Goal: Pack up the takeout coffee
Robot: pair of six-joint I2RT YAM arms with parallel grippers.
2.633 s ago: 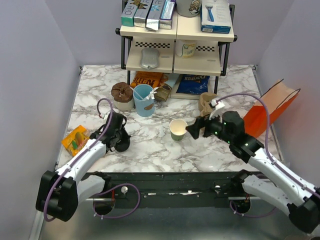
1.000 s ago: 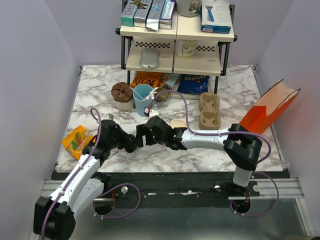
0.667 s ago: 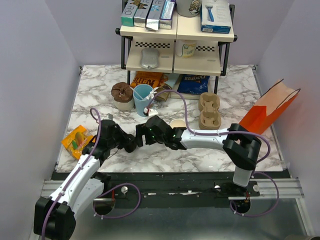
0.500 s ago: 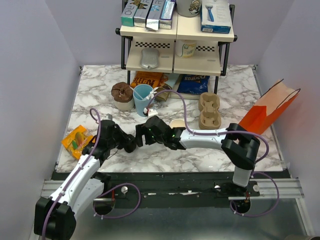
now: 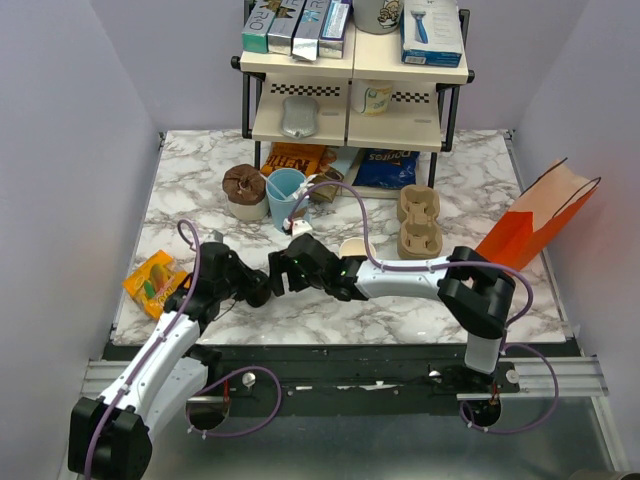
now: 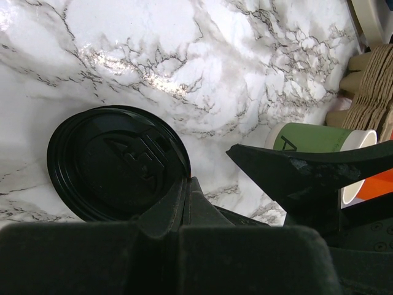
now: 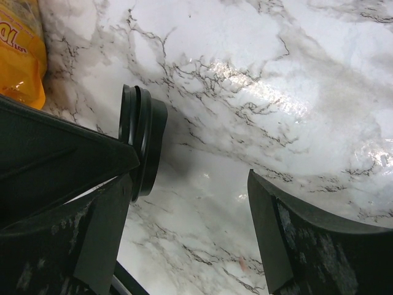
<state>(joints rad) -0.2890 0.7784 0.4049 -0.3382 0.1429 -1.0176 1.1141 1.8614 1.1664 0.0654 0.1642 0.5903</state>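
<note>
- Left wrist view: left jaws pinch the rim of the round black plastic lid (image 6: 116, 163), close to the marble worktop (image 6: 184, 55).
- The right jaws gape wide, facing the lid edge-on.
- Lidless olive-green paper cup (image 6: 319, 144) stands upright beyond, nearer the right arm (image 5: 410, 272).

top: high, rear, overlooks whole table (image 5: 200, 170) | 2 wrists: close, low over it | shared: black lid (image 6: 116, 163)
</note>
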